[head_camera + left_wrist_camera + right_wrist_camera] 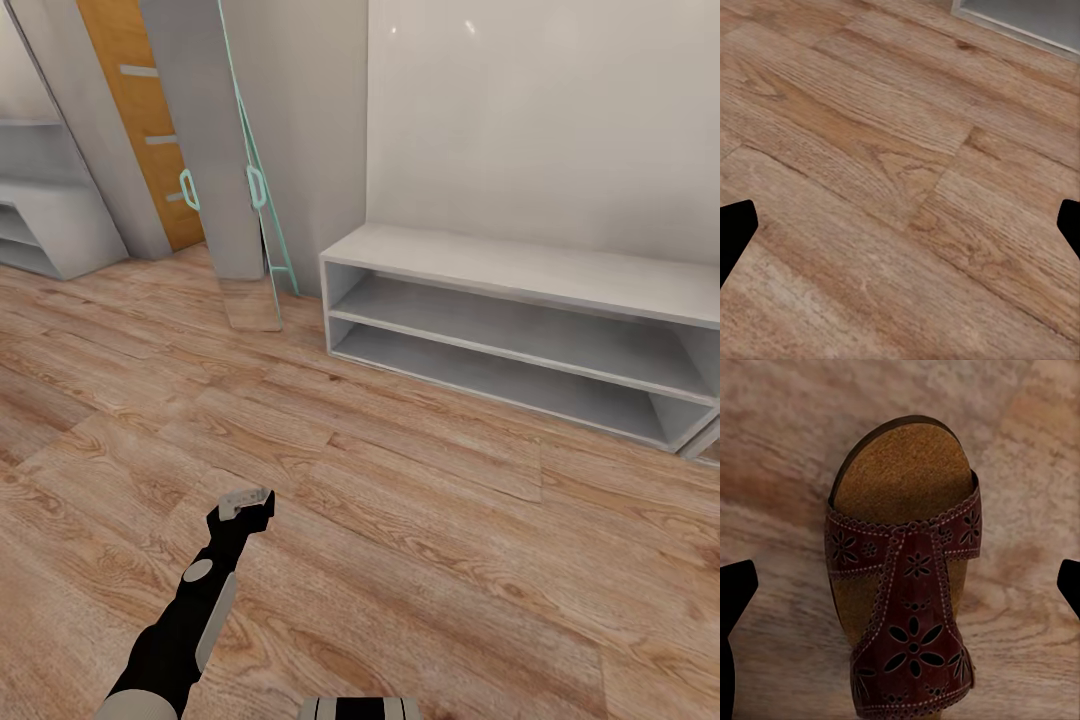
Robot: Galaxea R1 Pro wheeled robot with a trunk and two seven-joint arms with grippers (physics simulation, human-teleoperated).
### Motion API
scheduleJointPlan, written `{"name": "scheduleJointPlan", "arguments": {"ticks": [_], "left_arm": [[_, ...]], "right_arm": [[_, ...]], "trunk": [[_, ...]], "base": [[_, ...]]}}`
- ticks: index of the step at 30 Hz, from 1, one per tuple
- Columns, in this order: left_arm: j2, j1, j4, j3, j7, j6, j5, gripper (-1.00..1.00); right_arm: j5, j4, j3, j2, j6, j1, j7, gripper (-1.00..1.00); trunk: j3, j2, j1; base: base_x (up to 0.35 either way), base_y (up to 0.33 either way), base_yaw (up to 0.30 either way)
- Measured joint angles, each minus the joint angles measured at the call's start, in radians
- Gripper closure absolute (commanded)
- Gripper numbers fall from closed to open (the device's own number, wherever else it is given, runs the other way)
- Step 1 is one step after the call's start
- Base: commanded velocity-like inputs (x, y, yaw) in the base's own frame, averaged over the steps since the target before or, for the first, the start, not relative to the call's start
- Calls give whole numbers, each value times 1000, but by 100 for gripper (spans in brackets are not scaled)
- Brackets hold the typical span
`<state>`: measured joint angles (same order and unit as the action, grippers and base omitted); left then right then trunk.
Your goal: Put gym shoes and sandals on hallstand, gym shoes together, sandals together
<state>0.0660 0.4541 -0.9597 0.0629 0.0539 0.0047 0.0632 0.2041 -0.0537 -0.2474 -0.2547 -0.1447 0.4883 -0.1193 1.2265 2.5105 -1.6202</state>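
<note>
Sandal (904, 577) lies on the floor, centred between the right pincer's (900, 592) spread fingers.

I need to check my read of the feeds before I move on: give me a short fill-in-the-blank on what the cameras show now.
1. In the right wrist view, the sandal lies on the wood ____.
2. The right gripper has its fingers spread wide, so it is ____.
3. In the head view, both low shelves of the shoe rack hold ____ shoes.
4. The left gripper looks down at bare ____ planks.

Missing words: floor; open; no; wood
</note>
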Motion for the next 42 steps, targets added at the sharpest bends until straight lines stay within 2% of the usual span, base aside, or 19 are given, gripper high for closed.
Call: {"name": "scheduleJointPlan", "arguments": {"ticks": [36, 42], "left_arm": [[0, 0, 4, 0, 1, 0, 0, -100], [0, 0, 4, 0, 1, 0, 0, -100]], "right_arm": [[-2, 2, -2, -2, 30, -16, 1, -100], [-2, 2, -2, -1, 30, -16, 1, -100]], "trunk": [[0, 0, 0], [19, 1, -2]], "base": [[0, 0, 0], [0, 0, 0]]}}
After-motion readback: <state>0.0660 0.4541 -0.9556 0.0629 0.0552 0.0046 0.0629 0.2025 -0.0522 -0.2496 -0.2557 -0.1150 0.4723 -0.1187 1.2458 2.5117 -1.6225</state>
